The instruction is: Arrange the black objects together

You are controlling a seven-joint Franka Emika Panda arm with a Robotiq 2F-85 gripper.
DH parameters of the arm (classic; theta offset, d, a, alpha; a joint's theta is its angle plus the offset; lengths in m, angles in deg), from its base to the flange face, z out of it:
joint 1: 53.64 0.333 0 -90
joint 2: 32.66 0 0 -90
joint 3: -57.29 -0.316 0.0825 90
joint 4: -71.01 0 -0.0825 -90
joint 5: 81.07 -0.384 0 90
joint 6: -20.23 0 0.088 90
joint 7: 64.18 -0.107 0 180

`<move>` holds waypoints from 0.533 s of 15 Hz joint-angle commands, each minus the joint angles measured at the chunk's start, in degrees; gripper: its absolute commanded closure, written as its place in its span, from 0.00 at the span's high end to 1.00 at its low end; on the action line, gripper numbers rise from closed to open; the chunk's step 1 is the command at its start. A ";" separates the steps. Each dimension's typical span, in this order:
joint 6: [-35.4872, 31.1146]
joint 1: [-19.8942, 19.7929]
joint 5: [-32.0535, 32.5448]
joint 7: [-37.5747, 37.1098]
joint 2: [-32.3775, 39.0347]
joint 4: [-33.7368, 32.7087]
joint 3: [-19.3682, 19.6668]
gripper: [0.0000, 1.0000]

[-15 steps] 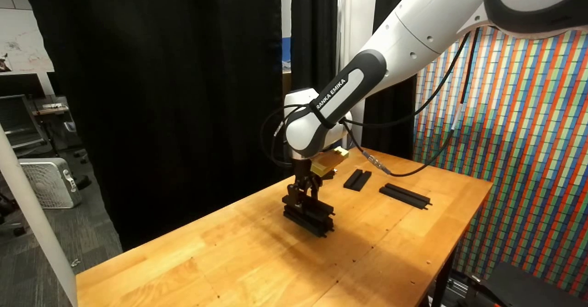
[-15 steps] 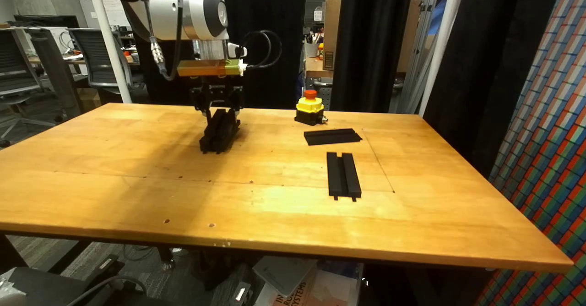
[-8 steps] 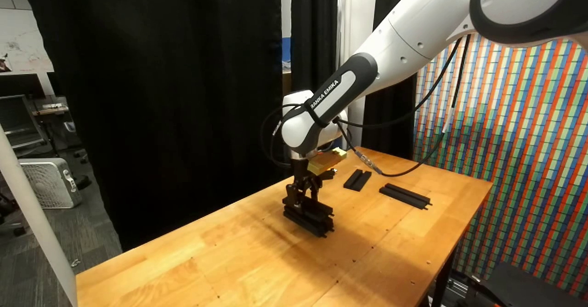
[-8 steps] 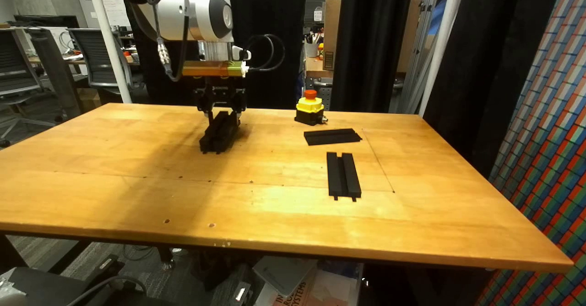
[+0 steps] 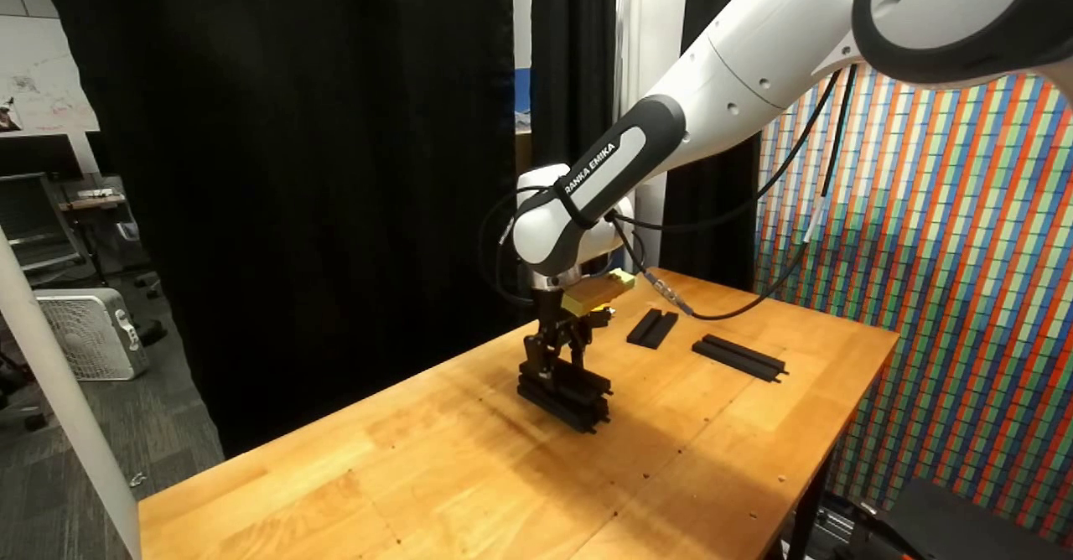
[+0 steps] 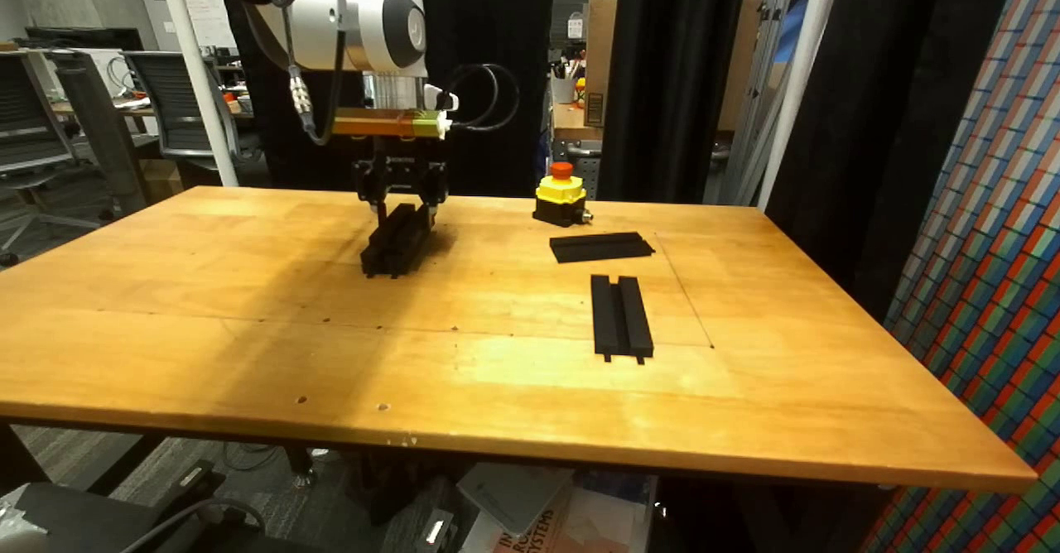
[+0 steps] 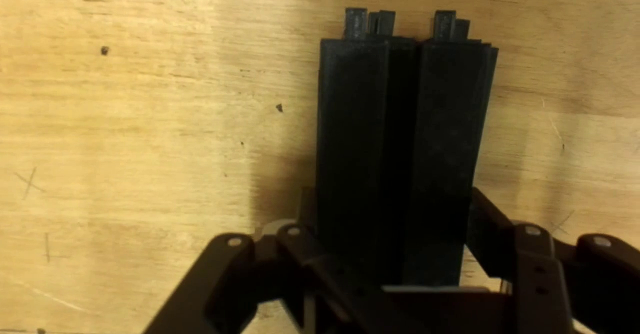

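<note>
Three flat black slatted bars are stacked on the wooden table. The upper bar (image 5: 589,378) lies along the lower bars (image 5: 555,404) with little or no gap between them. The stack also shows in an exterior view, with the upper bar (image 6: 405,226) on top. My gripper (image 6: 407,214) points down over the stack's far end, one finger on each long side of the upper bar. In the wrist view the fingers press against the sides of the upper bar (image 7: 350,124); its near end is hidden. Two more black bars lie flat apart, one lengthwise (image 6: 623,315) and one crosswise (image 6: 600,247).
A yellow-and-red round button on a black base (image 6: 561,195) stands at the table's back edge, near the crosswise bar. The wooden table (image 6: 497,387) has small holes. A black curtain (image 5: 293,208) hangs along the table. Black cables (image 5: 746,313) hang from the arm.
The gripper has lowered slightly and shifted a little. The upper bar has come down with it, closer to the lower bars. The lower bars and the two separate bars have not moved.
</note>
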 commanded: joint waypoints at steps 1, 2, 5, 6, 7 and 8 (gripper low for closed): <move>1.53 -0.45 -2.37 0.50 0.64 -1.75 -0.35 0.46; 1.45 -0.52 -2.72 0.66 0.67 -1.67 -0.44 0.46; 1.38 -0.49 -3.52 0.73 0.85 -1.56 -0.55 0.46; 1.34 -0.48 -3.69 0.73 0.86 -1.51 -0.55 0.46; 1.30 -0.50 -3.88 0.76 0.83 -1.45 -0.58 0.46; 1.28 -0.50 -4.03 0.78 0.80 -1.41 -0.60 0.46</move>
